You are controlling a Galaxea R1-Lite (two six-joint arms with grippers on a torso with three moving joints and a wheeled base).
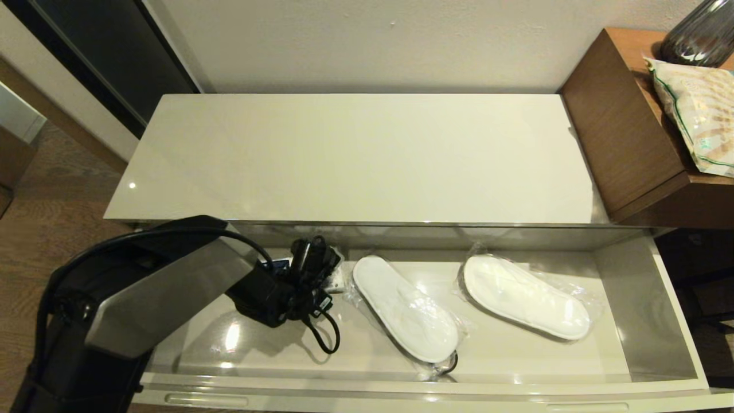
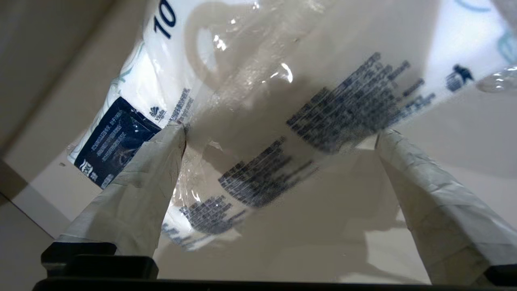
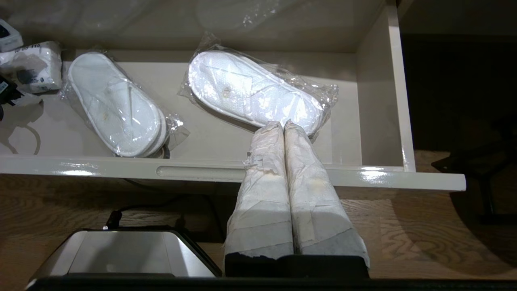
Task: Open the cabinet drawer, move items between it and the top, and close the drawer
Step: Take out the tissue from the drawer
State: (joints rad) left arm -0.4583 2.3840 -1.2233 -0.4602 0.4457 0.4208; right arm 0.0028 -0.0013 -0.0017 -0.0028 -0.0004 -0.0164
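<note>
A: What is the left gripper (image 2: 278,133) doing?

B: I am seeing its taped fingers (image 2: 137,190) spread wide, reaching down into the open cabinet drawer (image 1: 642,310). The white tissue packet (image 2: 258,105) is lying just beyond the fingertips, its dark blue label (image 2: 115,141) beside one finger and the small print between the two. I cannot tell whether the tips are touching it.

A: And further out from that gripper?

B: Two pairs of white slippers in clear plastic are lying on the drawer floor toward the robot's right: the nearer slipper pack (image 1: 404,307) just beside the gripper, the farther slipper pack (image 1: 524,295) beyond it, the two apart.

A: The cabinet top (image 1: 367,155)?

B: It is sitting behind the gripper, above the drawer's back.

A: The right gripper (image 3: 284,126)?

B: I am holding it outside the drawer front (image 3: 226,171), fingers pressed together with nothing between them, tips pointing over the farther slipper pack.
</note>
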